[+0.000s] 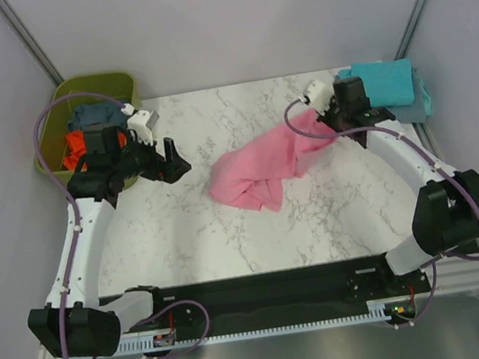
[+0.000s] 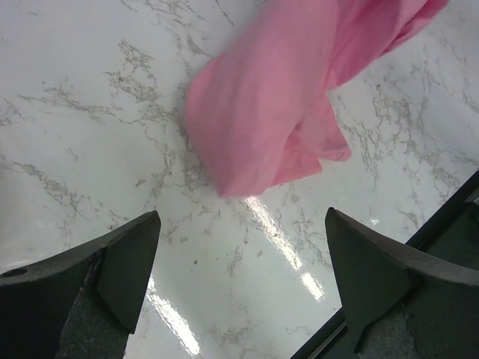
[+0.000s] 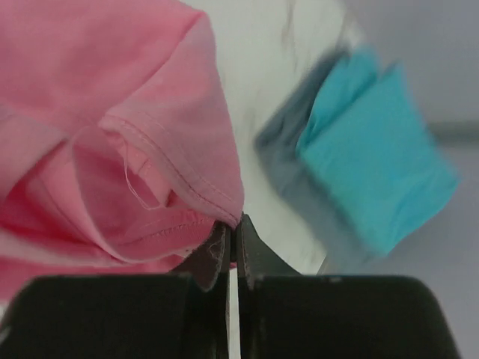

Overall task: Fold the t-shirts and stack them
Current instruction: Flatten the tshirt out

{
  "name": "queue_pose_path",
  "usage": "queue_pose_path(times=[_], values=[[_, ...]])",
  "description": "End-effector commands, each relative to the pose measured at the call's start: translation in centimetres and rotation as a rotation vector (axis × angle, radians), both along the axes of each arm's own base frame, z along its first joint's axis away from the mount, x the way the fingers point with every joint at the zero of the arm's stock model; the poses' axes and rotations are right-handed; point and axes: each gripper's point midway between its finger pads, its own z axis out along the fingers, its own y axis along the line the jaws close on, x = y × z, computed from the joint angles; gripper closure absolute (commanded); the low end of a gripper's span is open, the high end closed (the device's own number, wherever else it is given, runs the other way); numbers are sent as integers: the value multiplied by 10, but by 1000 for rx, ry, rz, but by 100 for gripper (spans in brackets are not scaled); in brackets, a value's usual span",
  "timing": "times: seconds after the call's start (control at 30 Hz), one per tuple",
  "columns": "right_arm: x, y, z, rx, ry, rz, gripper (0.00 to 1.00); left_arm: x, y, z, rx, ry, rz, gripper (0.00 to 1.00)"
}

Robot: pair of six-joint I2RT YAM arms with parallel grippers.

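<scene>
The light pink t-shirt [image 1: 260, 169] lies crumpled at mid-table, one end lifted toward the right. It also shows in the left wrist view [image 2: 269, 105] and the right wrist view [image 3: 105, 127]. My right gripper [image 1: 327, 115] is shut on its hemmed edge; the jaws pinch the cloth [image 3: 232, 228]. My left gripper [image 1: 175, 163] is open and empty, left of the shirt, above bare marble [image 2: 239, 247]. A folded turquoise t-shirt [image 1: 384, 85] lies on a slate blue one [image 1: 421, 105] at the far right. An orange t-shirt [image 1: 75, 149] and a slate blue one [image 1: 92, 116] sit in the tub.
The olive-green plastic tub [image 1: 119, 82] stands at the table's far left corner, behind my left arm. The marble table [image 1: 193, 231] ends at a black rail along the near edge [image 1: 254, 284]. Grey walls close the back and sides.
</scene>
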Motion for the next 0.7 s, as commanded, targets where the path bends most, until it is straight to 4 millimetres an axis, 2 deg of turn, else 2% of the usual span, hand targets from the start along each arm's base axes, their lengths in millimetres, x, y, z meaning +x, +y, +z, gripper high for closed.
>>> queue_pose_path(times=[0.0, 0.03, 0.07, 0.1, 0.13, 0.17, 0.2, 0.23, 0.27, 0.3, 0.37, 0.4, 0.43, 0.5, 0.53, 0.57, 0.63, 0.67], values=[[-24, -80, -34, 39, 40, -277, 90, 0, -8, 3, -33, 2, -18, 1], [-30, -84, -42, 32, 67, -285, 76, 2, -8, 0, -32, 11, -18, 1], [-40, -76, -53, 46, 128, -243, 61, 5, -9, -3, -31, 23, -19, 1], [-42, -68, -52, 73, 144, -205, 44, 5, -10, -6, -30, 32, -24, 1], [-46, -60, -42, 103, 128, -160, 40, -4, -5, -22, 2, 115, 20, 1], [-47, -46, -35, 140, 116, -87, 34, -9, -5, -39, 91, 91, -40, 0], [-51, -24, -34, 204, 124, 26, 33, -8, 1, -49, 147, 87, -25, 0], [-53, -16, -31, 227, 121, 70, 32, -15, -3, -68, 185, 113, -54, 1], [-55, -9, -36, 254, 142, 92, 33, -15, -2, -76, 217, 112, -64, 0], [-55, 2, -51, 290, 197, 125, 35, -14, -3, -86, 226, 133, -73, 0], [-64, 9, -77, 299, 313, 151, 37, -9, -7, -92, 235, 153, -95, 1], [-65, 13, -86, 295, 355, 160, 38, -5, -9, -104, 248, 196, -104, 0], [-66, 13, -106, 287, 423, 154, 39, 0, -14, -99, 251, 193, -122, 1], [-78, 8, -125, 232, 509, 180, 39, 10, -23, -102, 251, 206, -147, 1], [-79, -1, -136, 188, 525, 157, 39, 21, -28, -107, 255, 223, -155, 1], [-86, -8, -148, 133, 540, 172, 39, 21, -39, -109, 201, 259, -180, 1], [-89, -23, -155, 57, 531, 150, 39, 35, -50, -105, 168, 257, -178, 1], [-89, -32, -157, 25, 521, 125, 39, 43, -54, -111, 156, 268, -169, 1]])
